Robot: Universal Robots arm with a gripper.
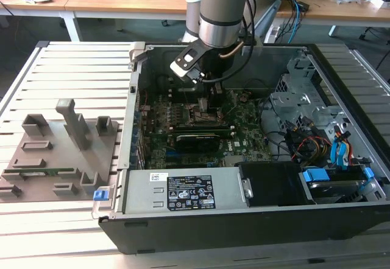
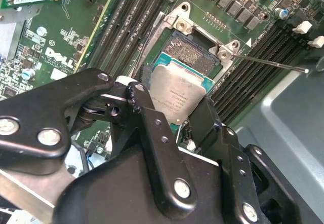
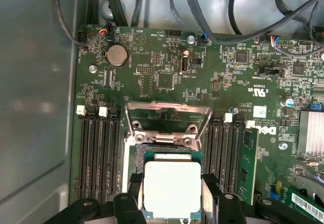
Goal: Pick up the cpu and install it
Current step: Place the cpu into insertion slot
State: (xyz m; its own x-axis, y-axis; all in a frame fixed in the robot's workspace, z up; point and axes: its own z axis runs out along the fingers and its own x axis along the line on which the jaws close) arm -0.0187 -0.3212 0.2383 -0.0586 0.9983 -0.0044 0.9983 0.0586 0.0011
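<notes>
The cpu [image 3: 172,188], a silvery-grey square chip with a pale rim, sits between my two black fingers [image 3: 132,192], and my gripper [image 3: 172,203] is shut on it. In the second wrist view the cpu [image 2: 177,95] hangs just over the near part of the open motherboard socket [image 2: 190,49], whose pin field shows beyond it. The socket's metal load plate [image 3: 167,113] is flipped up. In the exterior view my gripper [image 1: 204,106] reaches down into the open computer case [image 1: 244,226] above the socket [image 1: 204,120].
Memory slots [image 3: 98,153] flank the socket on both sides. A thin socket lever [image 2: 268,63] sticks out sideways. A grey plastic tray [image 1: 55,153] with posts lies on the exterior view's left. The power supply [image 1: 183,190] and drive bays with cables [image 1: 317,141] crowd the case.
</notes>
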